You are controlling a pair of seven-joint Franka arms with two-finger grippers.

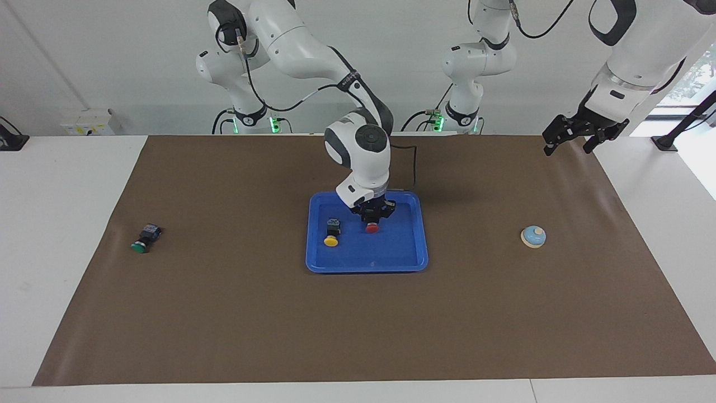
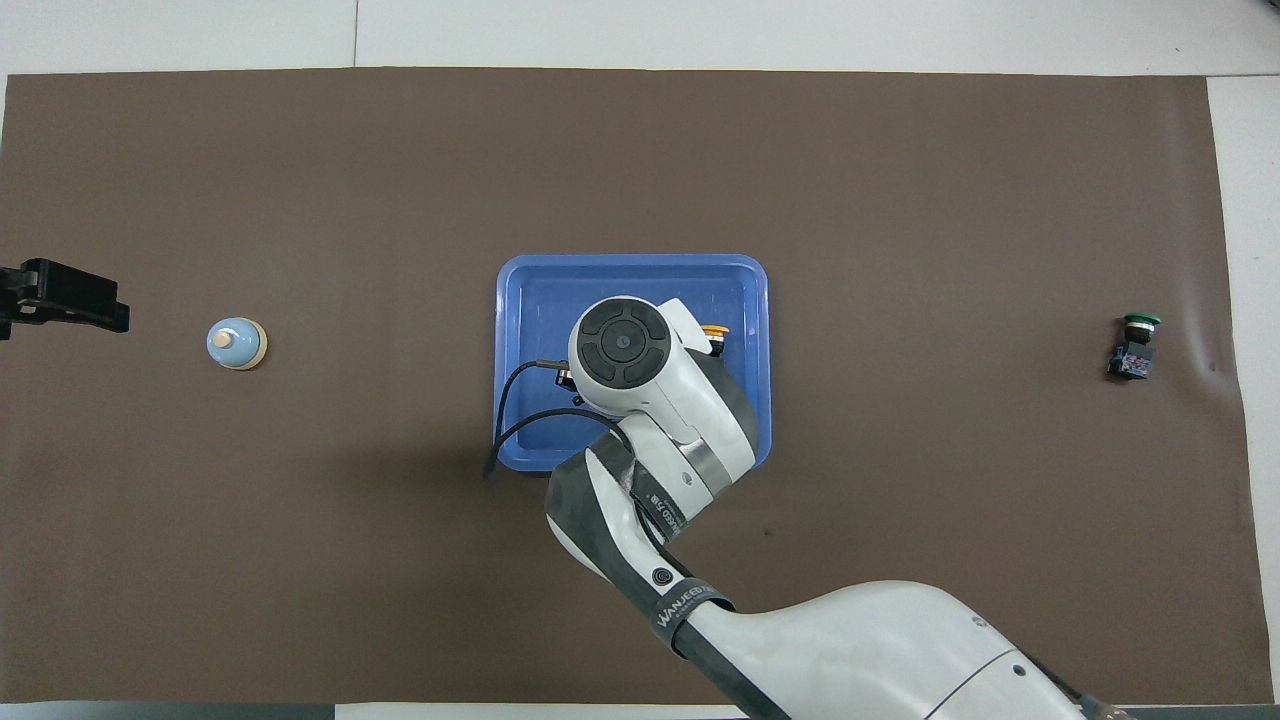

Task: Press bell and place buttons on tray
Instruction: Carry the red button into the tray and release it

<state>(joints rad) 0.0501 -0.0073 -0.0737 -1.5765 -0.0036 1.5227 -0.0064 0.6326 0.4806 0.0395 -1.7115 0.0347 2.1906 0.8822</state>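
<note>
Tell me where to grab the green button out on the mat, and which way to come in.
The green button lies on its side on the mat toward the right arm's end, cap pointing away from the robots. Grip the black boxy body rather than the round cap, coming straight down with the fingers across its flat sides; nothing stands near it.

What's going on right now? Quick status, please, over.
Right gripper releasing red button in tray. Left gripper waits at its table end. Yellow button in tray; green button out on mat; bell untouched. Nothing blocking.
</note>
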